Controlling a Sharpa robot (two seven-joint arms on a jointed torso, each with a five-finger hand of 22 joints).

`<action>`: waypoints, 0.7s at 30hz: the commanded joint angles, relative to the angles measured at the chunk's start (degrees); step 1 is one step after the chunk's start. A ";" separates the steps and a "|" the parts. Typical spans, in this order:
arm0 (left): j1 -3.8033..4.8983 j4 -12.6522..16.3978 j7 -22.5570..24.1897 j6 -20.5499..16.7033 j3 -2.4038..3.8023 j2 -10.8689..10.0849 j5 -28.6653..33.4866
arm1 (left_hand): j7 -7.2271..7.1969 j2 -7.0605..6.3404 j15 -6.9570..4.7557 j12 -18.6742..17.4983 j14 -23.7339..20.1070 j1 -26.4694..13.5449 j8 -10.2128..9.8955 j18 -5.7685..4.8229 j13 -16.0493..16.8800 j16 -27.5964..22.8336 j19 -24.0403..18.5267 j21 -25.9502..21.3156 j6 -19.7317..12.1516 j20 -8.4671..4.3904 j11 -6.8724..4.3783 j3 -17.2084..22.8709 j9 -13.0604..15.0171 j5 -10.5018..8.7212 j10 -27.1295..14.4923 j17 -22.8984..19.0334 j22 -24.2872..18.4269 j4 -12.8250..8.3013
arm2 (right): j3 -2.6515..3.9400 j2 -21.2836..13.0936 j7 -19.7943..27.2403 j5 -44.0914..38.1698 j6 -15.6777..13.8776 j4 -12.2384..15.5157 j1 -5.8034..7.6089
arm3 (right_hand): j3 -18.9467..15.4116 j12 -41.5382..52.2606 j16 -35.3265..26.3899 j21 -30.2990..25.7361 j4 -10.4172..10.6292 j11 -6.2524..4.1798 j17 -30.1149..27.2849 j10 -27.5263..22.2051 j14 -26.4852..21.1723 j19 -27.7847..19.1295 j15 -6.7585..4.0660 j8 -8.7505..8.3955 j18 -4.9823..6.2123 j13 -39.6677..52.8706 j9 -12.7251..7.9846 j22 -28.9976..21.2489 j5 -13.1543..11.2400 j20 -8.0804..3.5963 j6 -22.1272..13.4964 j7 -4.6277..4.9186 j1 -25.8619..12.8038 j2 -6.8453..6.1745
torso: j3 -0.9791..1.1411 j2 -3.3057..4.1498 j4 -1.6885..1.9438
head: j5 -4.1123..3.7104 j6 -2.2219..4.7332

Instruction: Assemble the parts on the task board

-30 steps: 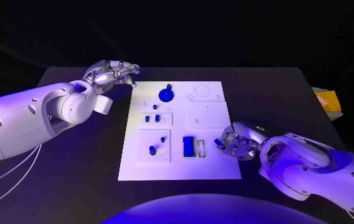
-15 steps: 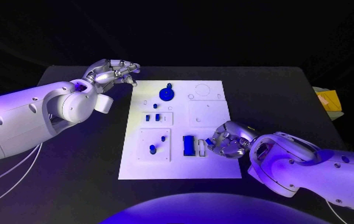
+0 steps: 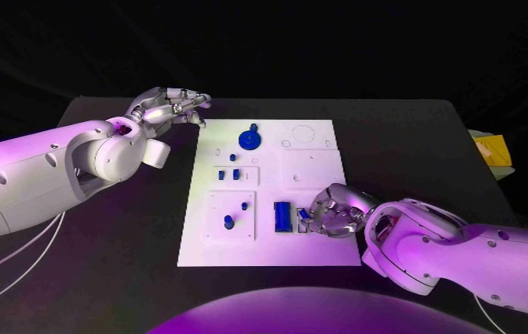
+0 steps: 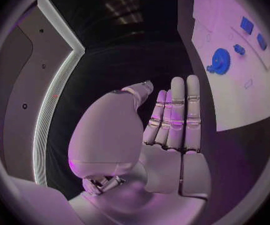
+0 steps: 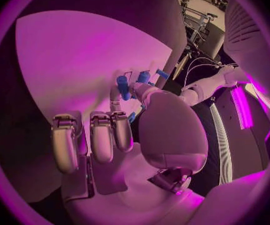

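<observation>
The white task board (image 3: 313, 172) lies mid-table. On it are a blue round part (image 3: 249, 140), two small blue pieces (image 3: 228, 175), blue pegs (image 3: 229, 222) and an upright blue block (image 3: 281, 216) beside a narrow slot. My right hand (image 3: 333, 210) hovers over the board's near right part, fingers curled, pinching a small blue part (image 3: 303, 213) right next to that slot. In the right wrist view a blue bit (image 5: 130, 117) shows between thumb and fingers. My left hand (image 3: 171, 107) is off the board's far left corner, fingers straight and holding nothing (image 4: 175, 120).
The black table (image 3: 407, 143) has bare room on both sides of the board. A yellow object (image 3: 492, 151) sits past the table's right edge. The board's far right panels (image 3: 310, 168) carry no parts.
My right hand has moved left across the board's near edge with the small blue part, closing in on the blue block and slot. The left hand has stayed put.
</observation>
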 commanded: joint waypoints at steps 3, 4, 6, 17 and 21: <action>0.02 0.19 0.60 0.90 0.04 0.04 0.07 | 0.02 0.43 0.10 0.32 -0.30 0.34 -0.31 0.73 0.03 -0.28 0.36 -0.20 -0.44 -0.03 -0.10 -0.11 0.09 0.24 -0.49 0.00 -0.05 0.31 | -0.01 0.43 0.31 1.03 0.79 -0.02 -0.08 | -0.94 0.26 0.24 0.20 0.50 -0.21 15.10 3.76 5.99 6.00 -0.18 -0.27 -0.81 12.63 -0.13 15.10 0.15 -0.09 0.21 0.18 -0.93 -0.08 | 0.01 -0.01 0.00 | 0.03 0.01; 0.02 0.19 0.60 0.90 0.04 0.04 0.07 | 0.02 0.43 0.10 0.32 -0.30 0.34 -0.31 0.73 0.03 -0.28 0.36 -0.20 -0.44 -0.03 -0.10 -0.11 0.09 0.24 -0.49 0.00 -0.05 0.31 | -0.01 0.52 0.32 1.04 0.71 -0.04 -0.08 | -0.94 0.26 0.24 0.20 0.50 -0.21 15.10 3.76 5.99 6.00 -0.18 -0.27 -0.81 12.63 -0.13 15.10 0.15 -0.09 0.21 0.18 -0.93 -0.08 | 0.01 -0.01 -0.02 | 0.04 0.03; 0.02 0.19 0.59 0.92 0.04 0.03 0.07 | 0.02 0.43 0.10 0.32 -0.30 0.34 -0.31 0.73 0.03 -0.28 0.36 -0.20 -0.44 -0.03 -0.10 -0.11 0.09 0.24 -0.49 0.00 -0.05 0.31 | -0.01 0.69 0.33 1.06 0.60 -0.13 -0.08 | -1.04 0.26 0.24 0.20 0.60 -0.21 15.10 3.76 5.99 6.00 -0.18 -0.28 -0.81 12.62 -0.14 15.10 0.13 -0.09 0.23 0.18 -1.03 -0.03 | 0.01 0.00 -0.02 | 0.04 0.04; 0.02 0.23 0.55 0.90 0.04 -0.01 0.07 | 0.02 0.43 0.10 0.32 -0.30 0.34 -0.31 0.73 0.03 -0.28 0.36 -0.20 -0.44 -0.03 -0.10 -0.11 0.09 0.24 -0.49 0.00 -0.05 0.31 | -0.01 1.13 0.10 1.05 1.56 -0.91 -0.07 | -5.05 0.16 0.24 0.20 3.16 -0.11 15.10 3.69 5.99 6.00 -0.09 -0.62 -0.81 12.57 -0.15 15.10 -0.44 -0.03 0.58 0.28 -3.80 -0.83 | 0.00 -0.01 0.00 | -0.03 0.04; 0.02 0.25 0.52 0.91 0.04 -0.03 0.07 | 0.02 0.43 0.10 0.32 -0.30 0.34 -0.31 0.73 0.03 -0.28 0.36 -0.20 -0.44 -0.03 -0.10 -0.11 0.09 0.24 -0.49 0.00 -0.05 0.31 | -0.01 1.15 -0.05 0.84 1.94 -1.24 -0.07 | -6.29 -0.01 0.24 0.20 3.29 -0.08 15.10 3.58 5.99 6.00 -0.07 -0.79 -0.81 12.47 -0.18 15.10 -1.66 -0.01 0.58 0.29 -4.29 -0.69 | 0.03 0.00 -0.03 | 0.03 0.06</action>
